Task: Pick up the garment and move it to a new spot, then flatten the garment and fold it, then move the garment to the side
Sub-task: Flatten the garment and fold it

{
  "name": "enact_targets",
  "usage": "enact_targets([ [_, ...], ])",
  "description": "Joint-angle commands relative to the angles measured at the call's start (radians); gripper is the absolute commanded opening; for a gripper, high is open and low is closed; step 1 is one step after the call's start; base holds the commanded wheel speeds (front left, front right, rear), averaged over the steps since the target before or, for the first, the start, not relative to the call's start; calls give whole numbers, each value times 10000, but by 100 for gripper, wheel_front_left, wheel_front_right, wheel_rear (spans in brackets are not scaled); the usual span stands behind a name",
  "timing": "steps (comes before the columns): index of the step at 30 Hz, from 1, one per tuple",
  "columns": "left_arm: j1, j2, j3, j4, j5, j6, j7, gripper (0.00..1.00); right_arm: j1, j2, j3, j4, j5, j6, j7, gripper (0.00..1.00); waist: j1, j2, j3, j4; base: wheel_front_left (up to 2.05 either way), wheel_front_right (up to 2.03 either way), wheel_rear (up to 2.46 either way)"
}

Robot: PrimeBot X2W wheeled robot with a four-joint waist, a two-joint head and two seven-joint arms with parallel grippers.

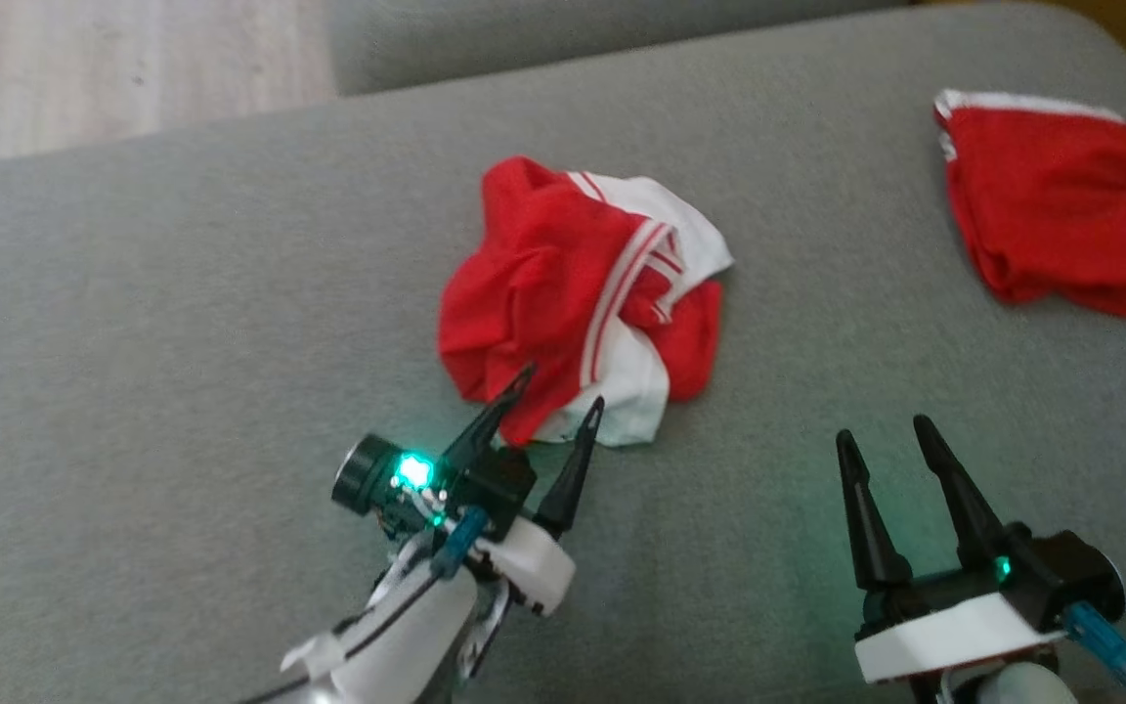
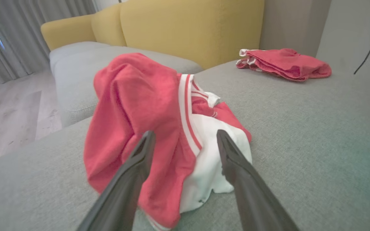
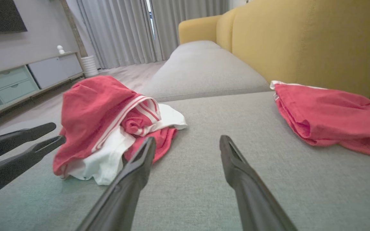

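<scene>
A crumpled red garment [image 1: 543, 284] with white panels and white stripes lies in a heap near the middle of a wide grey sofa seat [image 1: 182, 293]. Its white part faces the robot and its red bulk rises behind and to the left.

The left tool [image 1: 563, 386] sits low at the near edge of this heap. Its two dark fingers are spread wide apart and hold nothing. In the left wrist view, one finger lines up with the red cloth and the other with the white cloth. Whether the tips touch the fabric cannot be told.

The right tool [image 1: 883, 428] is well to the right of the heap, above bare grey cushion. Its fingers are also spread wide and hold nothing.

A second red garment [image 1: 1061, 215] with a white edge lies folded flat at the far right of the seat, well apart from the heap.

In the wrist views, a yellow backrest [image 3: 300, 38] stands behind the seat. Grey curtains [image 3: 120, 29], a pale wooden floor [image 1: 84, 59] and a low cabinet [image 3: 18, 80] with drawers lie beyond.
</scene>
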Motion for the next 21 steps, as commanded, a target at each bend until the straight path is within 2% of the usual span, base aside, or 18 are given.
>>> enact_targets([
  [1,-466,-16,101,-61,-134,110,-72,100,-309,-153,288,-289,67,-7,-111,100,-3,0,470,-465,0,0,0],
  [6,-1319,-16,-577,1083,-614,271,-142,100,-590,-159,410,-230,142,-7,-111,100,-3,0,790,-803,0,0,0],
  [12,-1841,-16,-685,2093,-1057,602,-218,100,-811,-161,425,-177,171,-7,-111,100,-3,0,900,-1045,0,0,0],
  [21,-1805,-16,-211,1884,-1416,736,-229,100,-722,-144,398,-141,123,-7,-111,100,-3,0,711,-1108,0,0,0],
])
